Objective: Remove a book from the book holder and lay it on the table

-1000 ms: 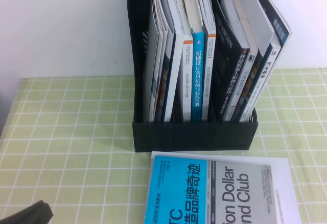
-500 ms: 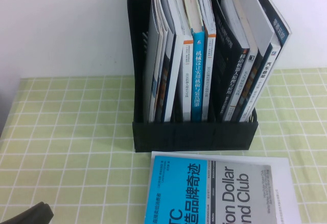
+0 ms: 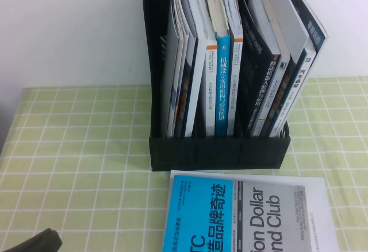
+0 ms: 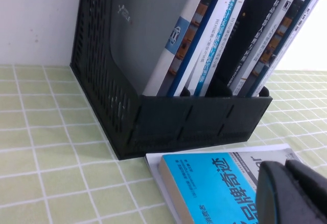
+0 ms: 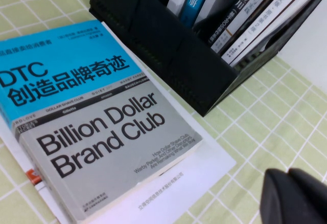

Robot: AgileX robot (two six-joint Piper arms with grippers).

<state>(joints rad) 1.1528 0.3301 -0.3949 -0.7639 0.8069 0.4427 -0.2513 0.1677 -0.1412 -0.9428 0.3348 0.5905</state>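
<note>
The book (image 3: 247,214) lies flat on counter (image 3: 75,148) before book holder (image 3: 218,151); left pincer (image 4: 294,193) state unclear, right pincer (image 5: 299,196) closed, empty; retreat clear without nudging it.

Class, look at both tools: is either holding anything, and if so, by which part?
Nothing is held. The right tool is shut and empty beside the book; the left tool grips nothing visible.

A blue-spined book (image 3: 223,85) with white Chinese characters stands upright in a middle slot, between white-spined volumes with orange tops (image 3: 237,79). Thin white brochures (image 3: 184,62) lean in the left slot, and dark-covered books (image 3: 264,79) tilt in the right one. A white sheet (image 5: 199,178) lies flat on the desk. Behind rises a plain white wall (image 3: 75,27).
</note>
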